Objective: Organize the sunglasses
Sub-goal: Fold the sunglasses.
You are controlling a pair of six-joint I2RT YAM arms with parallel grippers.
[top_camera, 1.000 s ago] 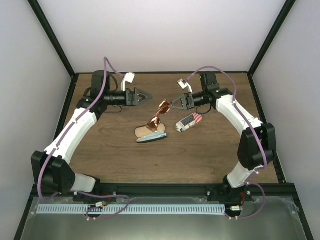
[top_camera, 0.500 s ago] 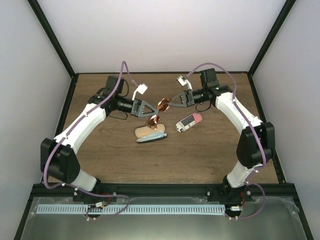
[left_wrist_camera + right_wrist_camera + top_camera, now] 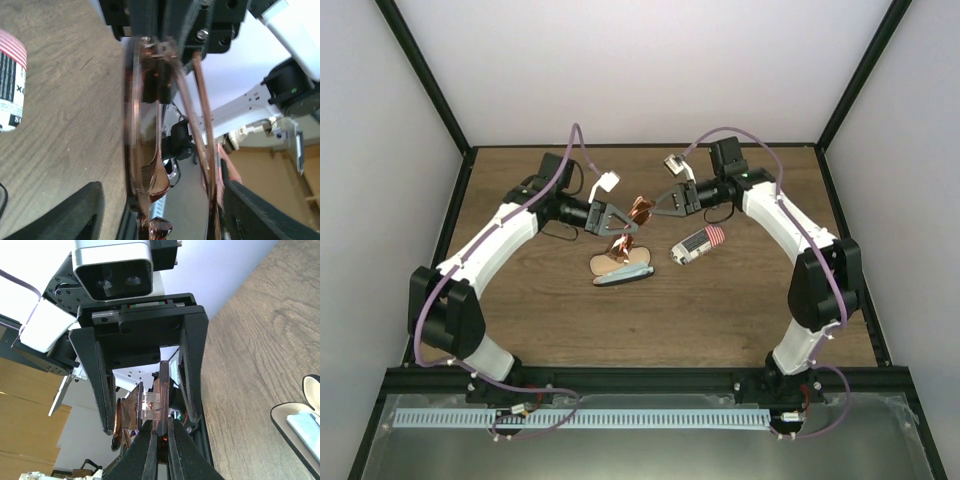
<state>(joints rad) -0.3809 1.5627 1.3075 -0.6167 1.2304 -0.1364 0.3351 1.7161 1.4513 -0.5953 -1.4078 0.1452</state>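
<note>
The sunglasses (image 3: 640,210), thin reddish-brown frame with amber lenses, hang in the air above the table's middle. My right gripper (image 3: 657,207) is shut on them from the right, its fingertips (image 3: 150,440) pinching the frame (image 3: 161,390). My left gripper (image 3: 628,222) reaches in from the left. It stands open with its fingers (image 3: 97,385) on either side of the glasses, and a gap shows at the lens (image 3: 145,150). One temple (image 3: 202,130) lies close to the other finger (image 3: 260,210).
A tan oval case (image 3: 612,263) lies open just below the glasses, with a light blue cloth (image 3: 625,275) at its near side. A red-and-white striped case (image 3: 698,245) rests to the right. Dark frame rails (image 3: 460,200) border the wooden table.
My left arm has swung right and brought its jaws around the sunglasses, narrowing them. The right gripper has carried the glasses slightly left and up.
</note>
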